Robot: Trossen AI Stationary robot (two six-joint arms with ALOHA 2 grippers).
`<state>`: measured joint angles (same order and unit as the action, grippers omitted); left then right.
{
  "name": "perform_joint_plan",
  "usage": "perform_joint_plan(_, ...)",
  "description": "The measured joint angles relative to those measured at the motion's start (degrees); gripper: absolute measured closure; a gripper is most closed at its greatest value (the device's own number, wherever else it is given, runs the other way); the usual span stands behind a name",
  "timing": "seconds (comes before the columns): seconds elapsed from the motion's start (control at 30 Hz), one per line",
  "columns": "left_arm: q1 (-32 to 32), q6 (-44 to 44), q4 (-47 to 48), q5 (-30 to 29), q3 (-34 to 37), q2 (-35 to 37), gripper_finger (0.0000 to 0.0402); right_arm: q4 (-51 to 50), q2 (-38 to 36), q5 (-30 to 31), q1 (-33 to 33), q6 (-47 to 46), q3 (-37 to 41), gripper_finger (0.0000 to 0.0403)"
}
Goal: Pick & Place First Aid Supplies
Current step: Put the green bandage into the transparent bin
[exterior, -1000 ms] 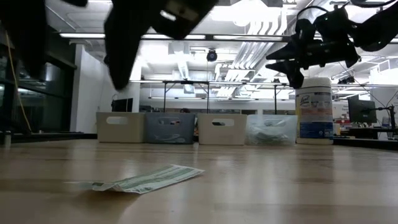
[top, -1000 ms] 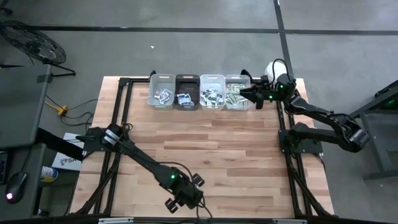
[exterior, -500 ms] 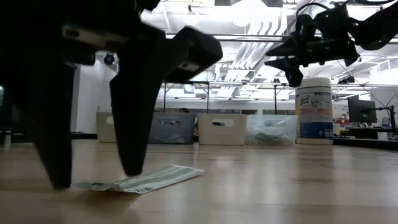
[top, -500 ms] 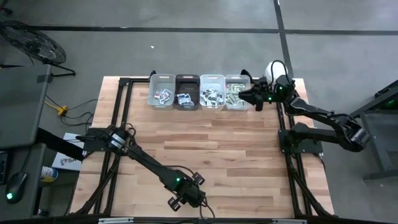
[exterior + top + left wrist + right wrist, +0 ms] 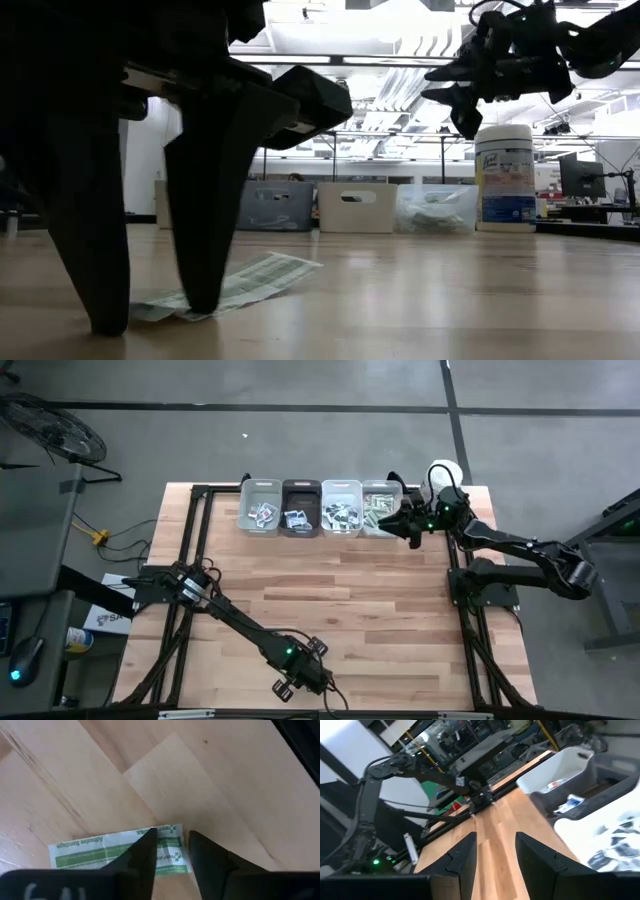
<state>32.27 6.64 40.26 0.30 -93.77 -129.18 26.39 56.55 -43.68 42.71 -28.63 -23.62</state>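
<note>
Lower centre of the high view, near table edge: left gripper is down on the wood. The low view shows its two dark wedge-shaped fingers filling the left of the frame, tips on the board, blocking most of what's behind. They straddle one end of an adhesive bandage packet (flat paper strip, white w/ green print), fingers a little apart, one either side of that end, touching it but not clamped yet. Packet lies flat on the butcher-block table, pale wood strips w/ visible grain.

Mid table: bare wood, nothing between the arms.

Far edge, upper centre of the high view: row of four small rectangular bins, two pale, one dark grey, one clear, each w/ loose packets inside. Just right of the row stands a tall white round canister w/ blue label. Right gripper hangs over the clear bin end, above the rim, fingers apart and holding nothing (the right wrist view shows open space between them).
</note>
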Motion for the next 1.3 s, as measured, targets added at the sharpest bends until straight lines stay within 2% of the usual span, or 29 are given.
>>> perform_joint_plan(0.23,0.1,-2.4,0.8,0.1,0.1,-0.2,0.038,0.0,0.0,0.0,-4.2,-1.2,0.0,0.0274)
perform_joint_plan(0.3,0.1,-2.4,1.2,0.7,0.1,-0.2,0.0395,0.0,0.0,0.0,-5.2,-1.2,0.0,0.0274)
perform_joint_plan(0.47,0.1,-1.4,4.5,-1.6,-1.3,-0.3,0.0399,0.0,0.0,-0.1,-6.7,-3.1,0.0,0.0274)
perform_joint_plan(0.77,-0.6,13.6,23.3,-16.5,-7.5,0.1,0.0401,1.1,0.0,1.0,-10.7,-7.5,0.0,0.0274)
perform_joint_plan(0.83,-1.4,15.5,28.7,-20.2,-8.3,0.0,0.0401,1.2,0.0,1.3,-11.8,-7.5,0.0,0.0274)
perform_joint_plan(1.0,-4.4,16.4,37.5,-24.3,-10.9,0.3,0.0401,1.5,0.0,4.3,-14.2,-7.4,0.0,0.0274)
perform_joint_plan(1.3,-11.2,23.0,41.4,-35.3,-20.4,0.4,0.0401,1.8,0.0,4.5,-13.4,-7.5,0.0,0.0274)
